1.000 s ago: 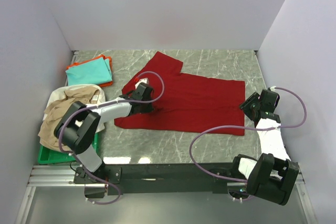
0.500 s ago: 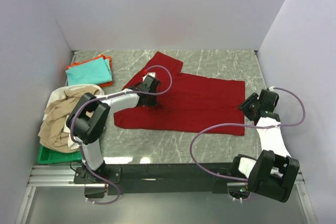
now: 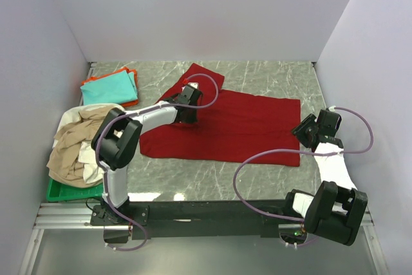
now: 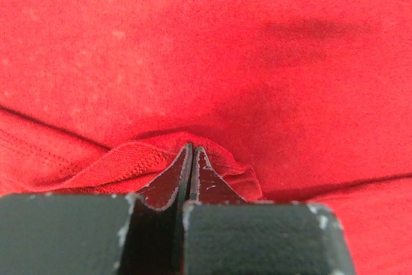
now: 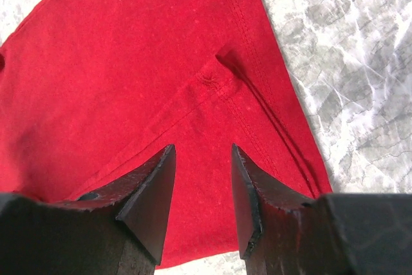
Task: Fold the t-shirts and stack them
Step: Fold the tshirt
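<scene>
Lying flat on the marble table [image 3: 270, 78], the dark red t-shirt [image 3: 244, 127] is spread across the ctr, long side running left-right. One flap at its far-left end is angled toward the far wall.

L gripper [image 4: 192, 149] is set on the shirt's left part. Its jaws are pressed together on a small ridge of hem cloth, which is bunched up around the tips in the wrist view.

R gripper [image 5: 203, 149] is placed over the shirt's right edge, near the middle of that edge. Its jaws are parted w/ nothing betw. them; only red cloth, a stitched seam and a strip of marble are seen below. Whether the tips touch the cloth can't be told.

At far left a folded teal t-shirt [image 3: 109, 88] is laid on an orange t-shirt [image 3: 131, 103], of which only the edges show. Nearer, at the left edge, a beige t-shirt [image 3: 67, 152] and a white t-shirt [image 3: 85, 154] are heaped unfolded in a green tray [image 3: 61, 191], spilling over its rim. Both piles are apart from the red shirt.
</scene>
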Available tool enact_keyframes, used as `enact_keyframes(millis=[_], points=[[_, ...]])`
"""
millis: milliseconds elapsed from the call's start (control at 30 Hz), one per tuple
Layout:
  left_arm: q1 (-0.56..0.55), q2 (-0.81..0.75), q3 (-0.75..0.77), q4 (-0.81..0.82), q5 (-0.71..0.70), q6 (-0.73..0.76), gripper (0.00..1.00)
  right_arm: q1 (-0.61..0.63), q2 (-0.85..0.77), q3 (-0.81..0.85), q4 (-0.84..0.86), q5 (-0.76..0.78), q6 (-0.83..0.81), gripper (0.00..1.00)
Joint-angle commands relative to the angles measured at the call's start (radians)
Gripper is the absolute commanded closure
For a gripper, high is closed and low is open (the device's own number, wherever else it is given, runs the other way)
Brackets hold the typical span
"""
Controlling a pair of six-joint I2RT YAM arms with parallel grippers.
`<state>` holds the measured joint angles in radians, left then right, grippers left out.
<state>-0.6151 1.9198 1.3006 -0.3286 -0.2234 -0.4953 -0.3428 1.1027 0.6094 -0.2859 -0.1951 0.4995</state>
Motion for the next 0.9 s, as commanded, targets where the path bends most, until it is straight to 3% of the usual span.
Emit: enact_keyframes(millis=[0, 867], points=[[-0.005, 0.013, 0.055, -0.021, -0.022, 0.029, 1.0, 0.004, 0.009, 0.046, 0.034, -0.013, -0.016, 0.53], [-0.017, 0.065, 0.132, -0.03, 0.03, 0.1, 1.0, 0.005, 0.031, 0.043, 0.047, -0.041, -0.016, 0.55]])
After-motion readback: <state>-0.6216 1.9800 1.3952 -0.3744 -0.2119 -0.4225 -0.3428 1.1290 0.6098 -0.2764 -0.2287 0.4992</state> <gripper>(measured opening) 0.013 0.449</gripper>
